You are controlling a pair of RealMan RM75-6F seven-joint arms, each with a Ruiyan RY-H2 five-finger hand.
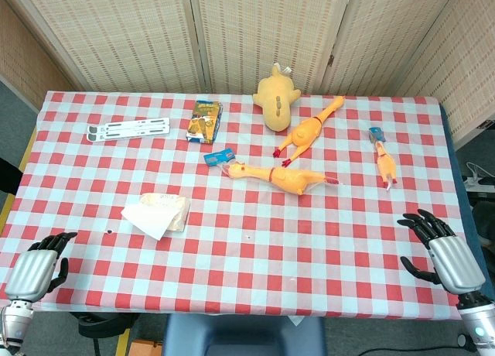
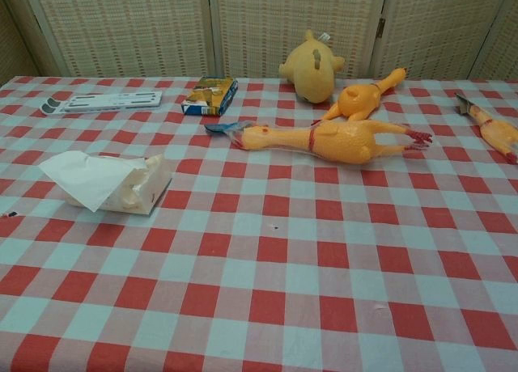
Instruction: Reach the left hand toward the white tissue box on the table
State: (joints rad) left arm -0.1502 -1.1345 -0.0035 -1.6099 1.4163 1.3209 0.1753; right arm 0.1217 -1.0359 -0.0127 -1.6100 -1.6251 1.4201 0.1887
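Observation:
The white tissue box (image 1: 160, 212) lies on the red-checked table (image 1: 247, 263) at the left of the middle, a white tissue hanging out over its near side; the chest view shows the tissue box (image 2: 113, 183) at the left. My left hand (image 1: 37, 268) hovers at the table's near left corner, well to the left of the box and nearer than it, fingers apart and holding nothing. My right hand (image 1: 445, 255) sits at the near right edge, also open and empty. Neither hand appears in the chest view.
Several rubber chickens (image 1: 277, 176) lie past the middle, another (image 1: 384, 162) at the right. A yellow plush toy (image 1: 277, 99) sits at the back. A small blue-yellow box (image 1: 204, 121) and a white flat tool (image 1: 128, 129) lie at the back left.

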